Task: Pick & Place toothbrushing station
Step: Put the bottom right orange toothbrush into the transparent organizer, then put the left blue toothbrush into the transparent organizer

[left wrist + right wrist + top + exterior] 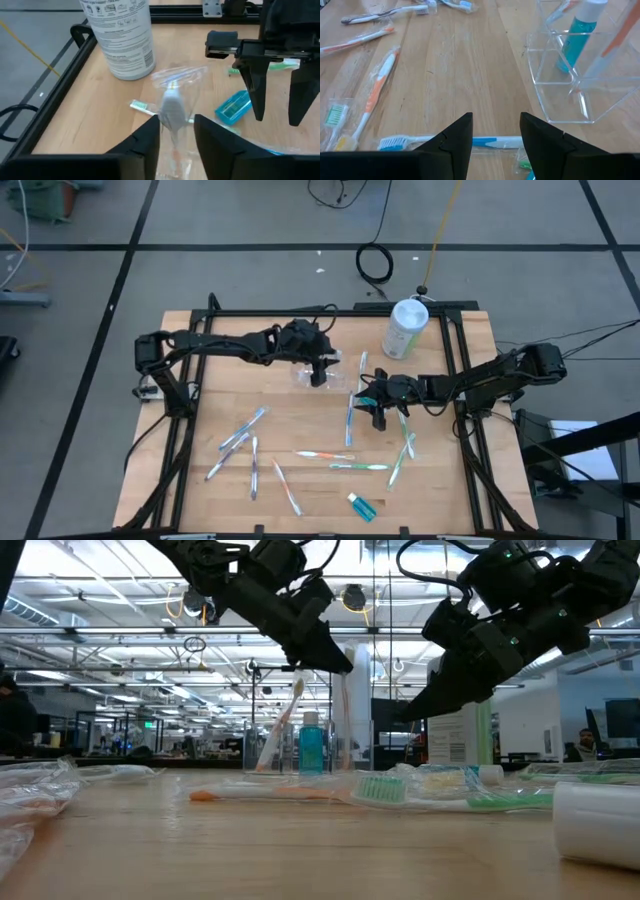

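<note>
Left gripper (319, 377) over clear toothbrushing station (570, 75), fingers part-open around wrapped toothbrush (172, 107), grip unclear; right gripper (378, 412) open, empty, above loose toothbrushes (330, 455).

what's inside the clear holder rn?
The clear holder holds an upright teal tube and a wrapped orange-handled toothbrush. Its nearest compartment looks empty. The left pincer hovers over it, hiding its slots from above.
</note>
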